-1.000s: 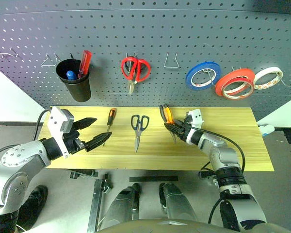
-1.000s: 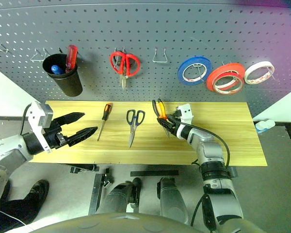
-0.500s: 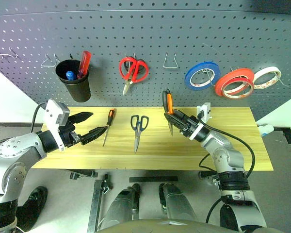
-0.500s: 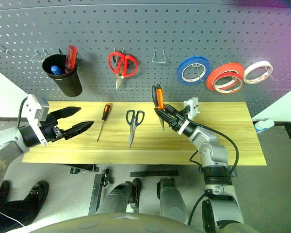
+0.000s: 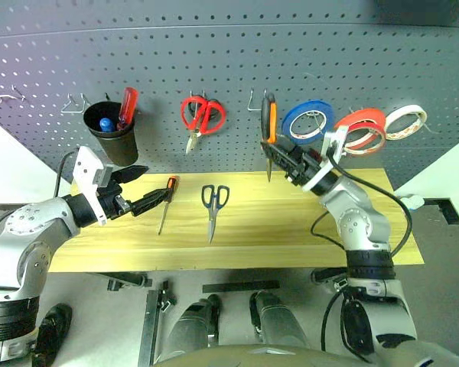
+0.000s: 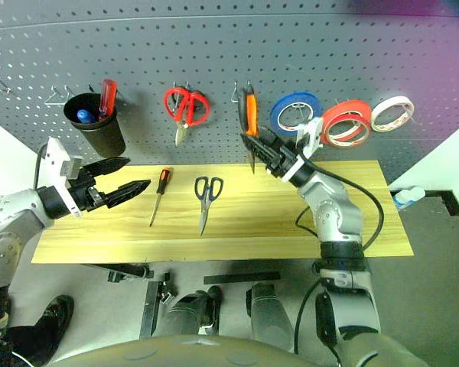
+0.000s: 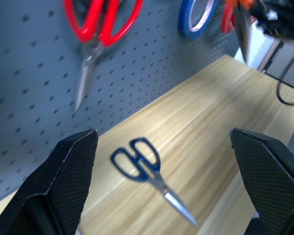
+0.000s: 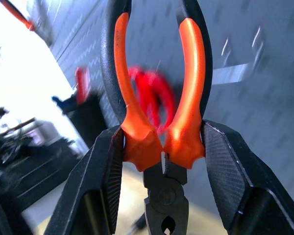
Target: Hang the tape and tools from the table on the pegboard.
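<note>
The right gripper (image 8: 159, 147) was clamped on the pliers (image 5: 268, 130), one black finger pressed to each side of the orange-and-black handles just above the pivot; the handles rose well past the fingertips and the steel nose hung below them, so the tool stood close to upright against the pegboard (image 5: 214, 69), just beside a bare wire hook (image 5: 254, 102); the whole thing was held clear of the table (image 5: 291, 229). Beyond the far side of those fingers hung the blue roll (image 5: 304, 121), then the red-orange tape (image 5: 361, 130) already on its hook, then the white roll (image 5: 405, 121) (three rings in a row).

The left gripper (image 5: 144, 188) stood with its fingers spread wide and nothing between them, hovering above the table's near-left part; just past the fingertips lay the small screwdriver (image 5: 165, 201), orange-black handle toward the board, shaft toward the front edge; whether a tip touched it, I could not tell; farther out beyond the fingertips lay the black-handled scissors (image 7: 149, 169) flat on the wood, blades pointing away from the board; above them the red-handled scissors (image 5: 199, 118) hung on the panel, and the black cup (image 5: 111, 138) with the red screwdriver (image 5: 127, 107) sat on the board above the left fingers.
</note>
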Action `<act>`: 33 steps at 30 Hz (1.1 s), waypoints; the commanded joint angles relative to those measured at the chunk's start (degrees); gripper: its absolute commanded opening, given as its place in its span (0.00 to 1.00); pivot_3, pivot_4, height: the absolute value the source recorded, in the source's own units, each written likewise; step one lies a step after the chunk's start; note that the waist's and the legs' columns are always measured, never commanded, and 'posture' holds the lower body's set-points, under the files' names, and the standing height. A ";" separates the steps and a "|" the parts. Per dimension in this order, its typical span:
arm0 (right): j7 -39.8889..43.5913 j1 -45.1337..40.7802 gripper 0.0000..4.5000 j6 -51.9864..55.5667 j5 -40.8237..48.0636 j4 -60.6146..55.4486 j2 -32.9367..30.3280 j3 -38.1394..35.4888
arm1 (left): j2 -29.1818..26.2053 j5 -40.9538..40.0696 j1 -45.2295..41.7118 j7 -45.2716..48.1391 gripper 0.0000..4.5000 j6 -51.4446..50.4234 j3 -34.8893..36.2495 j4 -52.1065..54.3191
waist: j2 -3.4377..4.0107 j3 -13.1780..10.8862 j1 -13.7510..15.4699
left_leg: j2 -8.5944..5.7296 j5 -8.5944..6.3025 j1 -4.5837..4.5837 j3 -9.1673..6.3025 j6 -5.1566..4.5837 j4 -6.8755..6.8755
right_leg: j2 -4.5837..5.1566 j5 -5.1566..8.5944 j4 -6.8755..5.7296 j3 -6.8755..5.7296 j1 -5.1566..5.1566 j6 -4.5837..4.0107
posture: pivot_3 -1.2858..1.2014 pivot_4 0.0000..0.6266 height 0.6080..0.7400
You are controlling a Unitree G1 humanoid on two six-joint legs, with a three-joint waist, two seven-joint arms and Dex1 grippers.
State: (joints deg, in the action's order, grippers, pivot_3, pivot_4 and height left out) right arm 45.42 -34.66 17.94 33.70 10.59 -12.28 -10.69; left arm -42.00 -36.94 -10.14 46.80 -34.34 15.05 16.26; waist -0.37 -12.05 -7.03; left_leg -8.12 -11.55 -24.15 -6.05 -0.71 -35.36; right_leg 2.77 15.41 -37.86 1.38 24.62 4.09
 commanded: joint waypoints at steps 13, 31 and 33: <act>-12.65 -8.60 0.46 -18.37 -9.66 3.84 7.67 1.93 | 0.25 -0.82 -0.88 -0.52 1.00 0.64 1.37 1.83 | 0.19 2.71 -3.32 | 0.01 0.01 0.20 -0.03 -0.10 -0.36 | -0.07 -0.11 -0.56 0.01 -0.08 -0.16 | 0.42 0.10 1.00; -17.54 -13.92 0.46 -32.74 -16.11 19.80 15.67 4.99 | 0.10 -0.69 0.88 -0.76 1.00 0.22 1.07 3.84 | 0.30 4.17 -6.74 | 0.01 0.03 0.77 -0.05 -0.10 -0.43 | -0.13 -0.09 -0.85 0.08 -0.52 -0.20 | 0.44 0.11 1.00; -17.51 -15.69 0.46 -33.54 -16.17 21.64 16.05 4.93 | -0.10 -0.95 1.81 -1.05 1.00 -0.13 1.58 4.80 | 0.31 4.17 -6.60 | 0.01 0.04 0.77 -0.05 -0.09 -0.44 | -0.13 -0.09 -0.89 0.08 -0.51 -0.21 | 0.44 0.12 1.00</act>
State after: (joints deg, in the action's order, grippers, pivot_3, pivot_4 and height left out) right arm 27.36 -46.40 -13.12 17.12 33.27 2.99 -5.98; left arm -41.32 -37.00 -8.51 45.96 -34.58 14.56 18.67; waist -0.06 -7.88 -13.64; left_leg -8.11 -11.51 -23.38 -6.10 -0.80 -35.80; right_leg 2.63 15.32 -38.77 1.47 24.12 3.88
